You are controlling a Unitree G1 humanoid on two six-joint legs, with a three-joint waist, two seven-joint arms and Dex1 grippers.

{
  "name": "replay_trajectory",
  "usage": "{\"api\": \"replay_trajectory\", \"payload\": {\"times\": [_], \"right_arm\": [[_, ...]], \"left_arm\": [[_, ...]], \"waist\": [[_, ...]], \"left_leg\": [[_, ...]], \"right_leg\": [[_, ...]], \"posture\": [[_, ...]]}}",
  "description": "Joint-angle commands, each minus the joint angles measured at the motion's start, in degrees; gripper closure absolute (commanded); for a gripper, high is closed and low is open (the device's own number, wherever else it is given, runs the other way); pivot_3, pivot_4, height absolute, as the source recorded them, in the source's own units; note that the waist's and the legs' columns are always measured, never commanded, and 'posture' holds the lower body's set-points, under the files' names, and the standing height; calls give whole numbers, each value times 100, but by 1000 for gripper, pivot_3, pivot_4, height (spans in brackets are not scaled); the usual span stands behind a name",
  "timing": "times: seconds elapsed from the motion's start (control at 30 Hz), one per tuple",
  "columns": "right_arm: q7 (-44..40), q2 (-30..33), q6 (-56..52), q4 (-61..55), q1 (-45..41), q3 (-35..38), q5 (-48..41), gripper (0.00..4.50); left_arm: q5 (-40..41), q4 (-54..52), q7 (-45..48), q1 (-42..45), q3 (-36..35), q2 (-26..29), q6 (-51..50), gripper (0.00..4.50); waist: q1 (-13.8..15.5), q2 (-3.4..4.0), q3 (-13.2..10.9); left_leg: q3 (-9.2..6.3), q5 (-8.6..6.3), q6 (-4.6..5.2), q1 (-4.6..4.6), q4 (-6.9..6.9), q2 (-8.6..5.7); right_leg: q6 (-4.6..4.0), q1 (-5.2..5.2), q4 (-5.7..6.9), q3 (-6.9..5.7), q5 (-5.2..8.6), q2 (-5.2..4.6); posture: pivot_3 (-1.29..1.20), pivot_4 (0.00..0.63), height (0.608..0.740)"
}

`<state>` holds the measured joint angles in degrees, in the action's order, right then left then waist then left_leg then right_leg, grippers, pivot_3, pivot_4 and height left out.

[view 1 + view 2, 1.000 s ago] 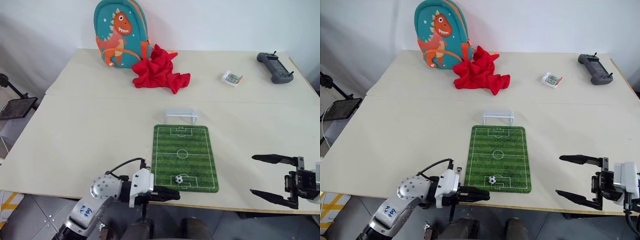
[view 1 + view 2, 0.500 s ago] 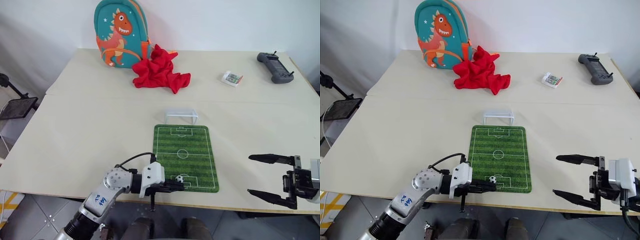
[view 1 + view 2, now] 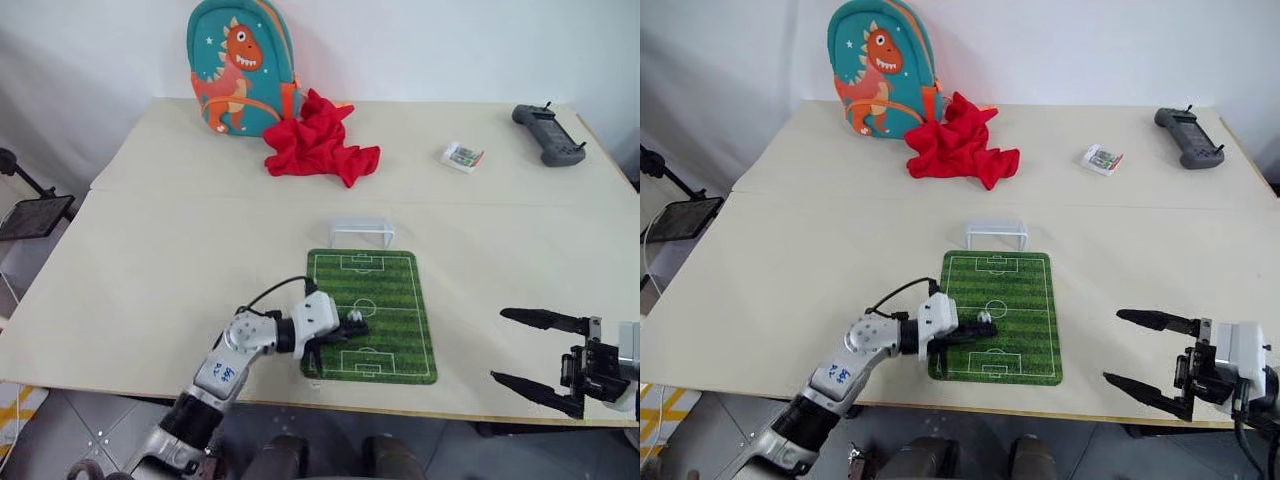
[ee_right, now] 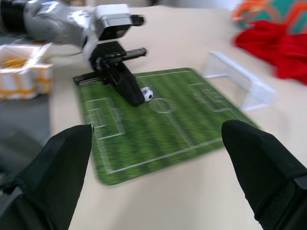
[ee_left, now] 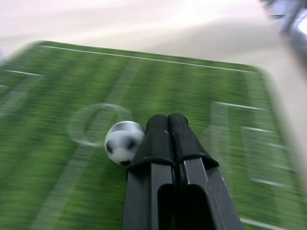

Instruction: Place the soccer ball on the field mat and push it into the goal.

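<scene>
- Your left gripper (image 3: 352, 327) has come forward over the flat green field mat with white pitch lines (image 3: 395, 300), from the mat's near edge a second ago to just short of the centre circle; its two black fingers are pressed together and hold nothing.
- The tiny white soccer ball with black patches (image 5: 123, 142) has moved with it: it was in the near penalty box, and it now sits beside the centre circle, against the side of your closed fingertips (image 5: 168, 127).
- The small translucent whitish goal frame (image 3: 362, 231) stands on the beige worktop (image 3: 180, 260) just beyond the mat's far edge, so I judge the push roughly half done.
- The ball rides off the tip's side, so it may slip away sideways; steer straight for the goal.
- Your right gripper (image 3: 538, 362) hangs by the worktop's near right edge, fingers spread wide and empty.
</scene>
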<state>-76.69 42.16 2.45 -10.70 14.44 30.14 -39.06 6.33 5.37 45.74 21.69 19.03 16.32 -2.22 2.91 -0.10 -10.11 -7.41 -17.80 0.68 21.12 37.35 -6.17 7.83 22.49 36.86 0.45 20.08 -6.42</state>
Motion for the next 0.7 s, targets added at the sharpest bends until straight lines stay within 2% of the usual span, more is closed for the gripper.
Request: {"api": "replay_trajectory", "payload": {"times": [0.03,0.2,0.43,0.7], "right_arm": [[862,-363,51,83,-179,277,32,0],[895,-813,541,614,-215,225,160,0],[378,-880,1089,1449,-462,141,177,0],[-252,-774,1603,2662,-1002,155,168,0]], "left_arm": [[152,59,27,227,-273,-106,430,4462],[1210,-942,635,-203,-912,302,62,4462],[2118,-1684,634,-884,-2228,1108,-392,4462],[2054,-1652,432,-1365,-3205,1702,-303,4462]], "waist": [[-2,-1,-1],[-27,1,2],[-146,4,3],[-158,5,4]], "left_leg": [[0,0,0,1,0,1],[-1,-1,-2,-1,-7,3],[-2,-1,-2,-4,-5,4],[-2,0,-1,-10,-7,4]], "right_leg": [[0,2,2,0,0,1],[2,7,8,0,-1,0],[1,4,8,3,-1,-1],[0,-2,5,5,-1,-1]], "posture": [[0,150,740],[0,150,740],[0,150,740],[0,150,740]]}}
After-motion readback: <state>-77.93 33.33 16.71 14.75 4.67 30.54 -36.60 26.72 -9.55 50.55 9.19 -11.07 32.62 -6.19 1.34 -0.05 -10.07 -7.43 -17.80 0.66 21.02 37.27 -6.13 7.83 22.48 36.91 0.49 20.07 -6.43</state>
